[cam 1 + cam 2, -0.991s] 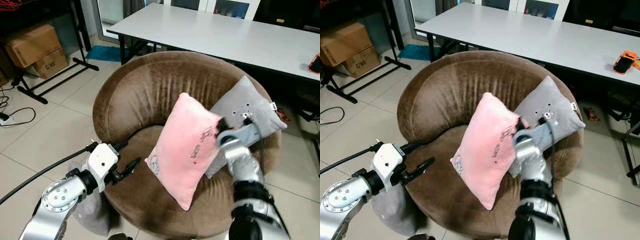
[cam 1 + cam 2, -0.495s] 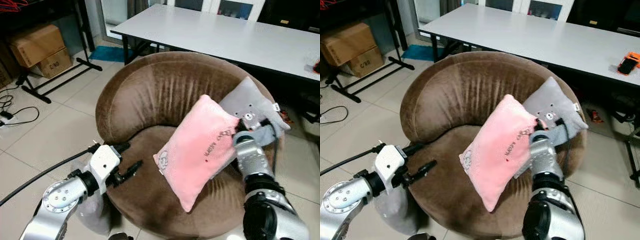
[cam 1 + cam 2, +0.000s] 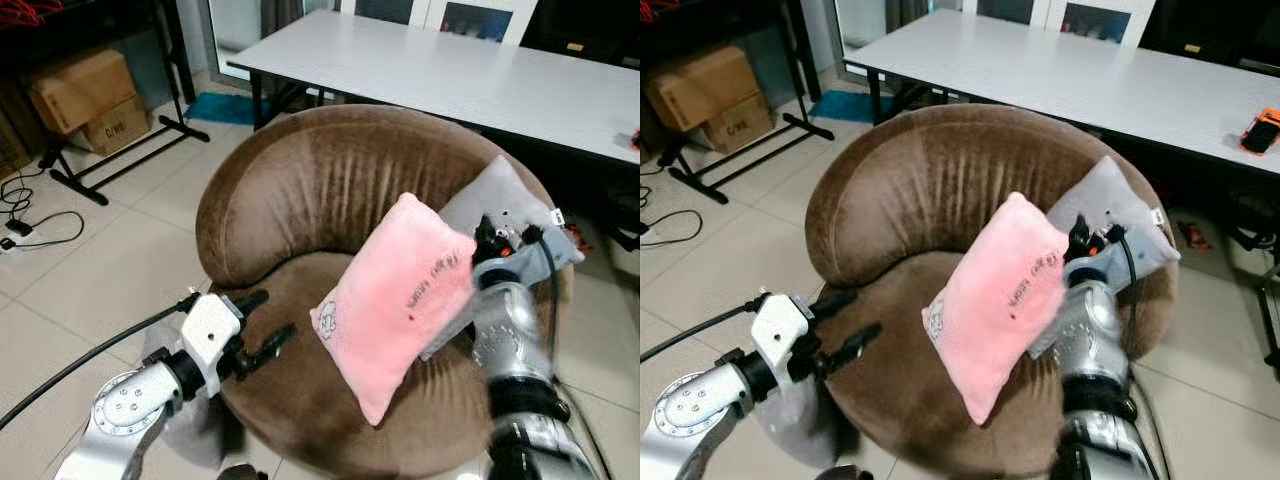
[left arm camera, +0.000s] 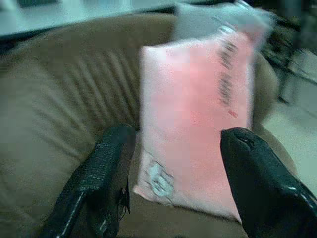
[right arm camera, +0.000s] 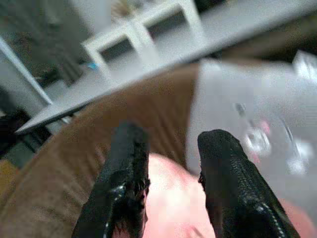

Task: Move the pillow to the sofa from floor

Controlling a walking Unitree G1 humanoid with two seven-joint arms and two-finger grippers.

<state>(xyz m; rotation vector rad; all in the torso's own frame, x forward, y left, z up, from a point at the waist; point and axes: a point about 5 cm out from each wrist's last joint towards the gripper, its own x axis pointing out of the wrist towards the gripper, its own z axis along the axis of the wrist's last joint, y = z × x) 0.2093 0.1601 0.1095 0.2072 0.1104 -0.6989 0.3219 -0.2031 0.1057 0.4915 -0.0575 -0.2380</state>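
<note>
A pink pillow (image 3: 400,290) stands tilted on the seat of the round brown sofa (image 3: 300,190), its upper corner leaning against a grey pillow (image 3: 505,200). My right gripper (image 3: 487,237) sits at that upper corner. In the right wrist view its fingers (image 5: 126,168) stand apart, with the pink pillow (image 5: 178,198) low between them and the grey pillow (image 5: 247,114) beyond. My left gripper (image 3: 268,315) hovers open at the sofa's front left edge, with nothing in it. It faces the pink pillow (image 4: 193,114) across the seat.
A long white table (image 3: 450,70) stands right behind the sofa, with an orange object (image 3: 1262,130) on it. Cardboard boxes (image 3: 80,90) and a black stand (image 3: 130,150) are at far left, with cables (image 3: 20,220) on the tiles. A grey soft object (image 3: 790,420) lies under my left arm.
My right gripper has carried the pillow's upper corner rightward and back, up to the grey pillow, so the pillow leans further right. The left arm has barely moved.
</note>
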